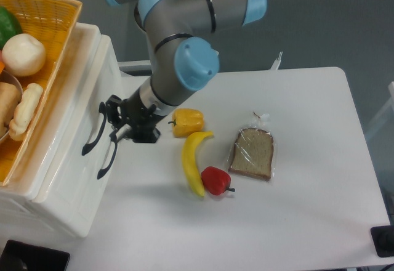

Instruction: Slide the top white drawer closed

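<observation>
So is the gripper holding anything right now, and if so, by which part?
Nothing looks held. The gripper sits at the front of the top white drawer, beside its black handle, with no finger visibly closed around it; open or shut, I cannot tell.

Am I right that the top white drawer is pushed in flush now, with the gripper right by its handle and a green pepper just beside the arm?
Not quite: the pepper beside the arm is yellow, not green. The camera view shows the rest holds: the top white drawer sits flush with the cabinet front, and the gripper is close by its black handle.
</observation>
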Motion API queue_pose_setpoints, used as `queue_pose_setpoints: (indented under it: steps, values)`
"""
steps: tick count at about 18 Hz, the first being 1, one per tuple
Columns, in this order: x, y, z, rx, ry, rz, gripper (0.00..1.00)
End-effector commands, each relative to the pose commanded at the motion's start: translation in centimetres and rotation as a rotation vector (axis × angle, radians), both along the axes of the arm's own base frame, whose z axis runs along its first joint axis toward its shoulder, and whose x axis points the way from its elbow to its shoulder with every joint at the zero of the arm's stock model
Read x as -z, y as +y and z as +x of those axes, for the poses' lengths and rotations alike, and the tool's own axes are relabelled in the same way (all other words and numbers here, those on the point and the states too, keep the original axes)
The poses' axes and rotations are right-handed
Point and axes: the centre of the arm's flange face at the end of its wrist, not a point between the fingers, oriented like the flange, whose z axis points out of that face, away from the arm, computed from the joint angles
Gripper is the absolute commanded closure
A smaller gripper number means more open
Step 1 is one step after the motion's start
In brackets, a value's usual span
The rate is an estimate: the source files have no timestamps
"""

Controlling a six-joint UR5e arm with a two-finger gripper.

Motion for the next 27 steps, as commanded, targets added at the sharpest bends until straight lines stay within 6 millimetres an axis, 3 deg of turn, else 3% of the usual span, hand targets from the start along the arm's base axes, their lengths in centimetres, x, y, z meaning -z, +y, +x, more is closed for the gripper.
queue_pose_setpoints:
  steps: [2,4,10,13,15,17,19,22,27]
  values:
    - [-0.2,-2.2,-3.8,-0.055,0.061,0.005,0.0]
    - [1.1,-3.7,-6.9,-0.068,0.182,-0.06,0.0]
    - [4.2,-7.3,-14.7,-0.011,0.342,-0.2,0.0]
    - [5.9,-7.8,-16.6,0.171,0.417,-0.244,0.0]
    - [5.8,-8.5,-17.2,0.247,0.455,-0.254,0.0]
    - [5.4,-9.8,-18.6,0.254,0.47,-0.249,0.0]
    - [5.5,-9.5,-19.5,0.292,0.485,-0.242,0.0]
    - [6.8,-10.8,-21.0,0.308,0.477,-0.242,0.0]
    - [7.1,-12.7,-23.2,0.302,0.5,-0.242,0.0]
